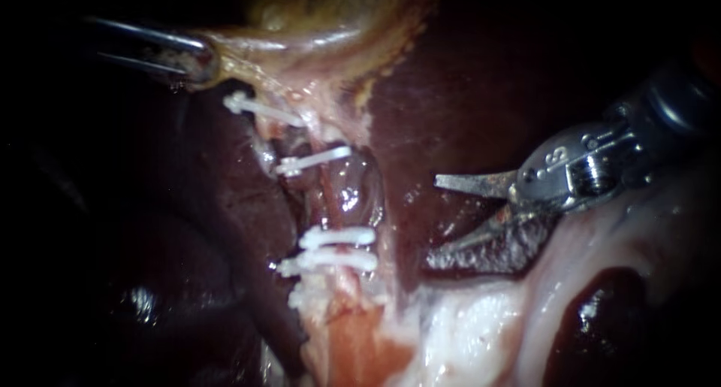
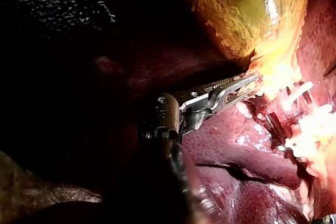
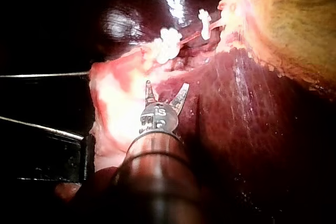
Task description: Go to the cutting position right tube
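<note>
Your right instrument (image 1: 437,216) comes in from the right and hangs over the dark liver (image 1: 451,94). Its two pointed blades are spread apart, with nothing between them. The tips point toward the right tube (image 1: 347,195) but stand apart from it, with a strip of bare liver between.

That tube is the glistening pink one running down the middle of the endoscope view. An upper clip (image 1: 314,161) crosses it, and two lower clips (image 1: 338,238) sit close together across it further down. The stretch between the upper clip and the lower pair is bare. A fourth clip (image 1: 259,109) lies up and to the left, on another strand of tissue.

Your left instrument (image 1: 197,60) enters from the upper left. Its jaws are clamped on the pale end of the gallbladder (image 1: 315,11), where it narrows toward the clips.

In the right wrist view, your open blades sit at the border of the pale fatty tissue (image 3: 115,98) and the liver, with the clips ahead of them.
</note>
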Robot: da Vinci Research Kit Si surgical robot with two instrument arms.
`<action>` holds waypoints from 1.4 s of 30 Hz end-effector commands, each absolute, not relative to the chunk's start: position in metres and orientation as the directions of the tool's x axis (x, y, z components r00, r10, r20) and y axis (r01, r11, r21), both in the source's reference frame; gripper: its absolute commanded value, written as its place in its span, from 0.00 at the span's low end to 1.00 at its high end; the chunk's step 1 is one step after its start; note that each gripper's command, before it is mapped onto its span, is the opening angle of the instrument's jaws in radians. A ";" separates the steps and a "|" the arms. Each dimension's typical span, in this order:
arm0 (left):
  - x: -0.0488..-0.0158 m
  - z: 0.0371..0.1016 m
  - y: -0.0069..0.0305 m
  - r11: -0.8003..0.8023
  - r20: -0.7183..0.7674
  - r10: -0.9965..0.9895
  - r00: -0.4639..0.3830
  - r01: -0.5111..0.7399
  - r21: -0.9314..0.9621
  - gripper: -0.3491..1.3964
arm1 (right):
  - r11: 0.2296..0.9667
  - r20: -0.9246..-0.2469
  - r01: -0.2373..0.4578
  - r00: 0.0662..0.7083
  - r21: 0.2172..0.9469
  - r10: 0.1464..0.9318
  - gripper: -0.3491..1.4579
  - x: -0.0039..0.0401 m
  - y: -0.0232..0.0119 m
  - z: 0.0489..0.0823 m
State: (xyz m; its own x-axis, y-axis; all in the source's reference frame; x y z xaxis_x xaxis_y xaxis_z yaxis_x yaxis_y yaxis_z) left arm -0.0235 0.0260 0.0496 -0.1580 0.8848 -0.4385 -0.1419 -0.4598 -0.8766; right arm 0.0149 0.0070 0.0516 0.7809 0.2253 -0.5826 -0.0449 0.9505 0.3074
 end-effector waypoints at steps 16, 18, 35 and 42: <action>-0.0241 0.0485 0.0251 -0.463 -0.445 0.884 -0.140 -0.150 -0.873 0.00 | 0.893 -0.597 -0.097 0.711 0.440 0.372 0.99 0.0182 0.0082 0.0514; -0.0242 0.0485 0.0250 -0.463 -0.445 0.884 -0.141 -0.148 -0.874 0.00 | 0.885 -0.590 -0.101 0.710 0.454 0.383 0.99 0.0189 0.0083 0.0517; -0.0246 0.0477 0.0246 -0.462 -0.444 0.885 -0.141 -0.145 -0.875 0.00 | 0.826 -0.560 -0.102 0.689 0.554 0.461 0.98 0.0243 0.0087 0.0579; -0.0247 0.0477 0.0246 -0.461 -0.443 0.885 -0.142 -0.143 -0.876 0.00 | 0.797 -0.576 -0.072 0.653 0.600 0.492 0.97 0.0268 0.0084 0.0591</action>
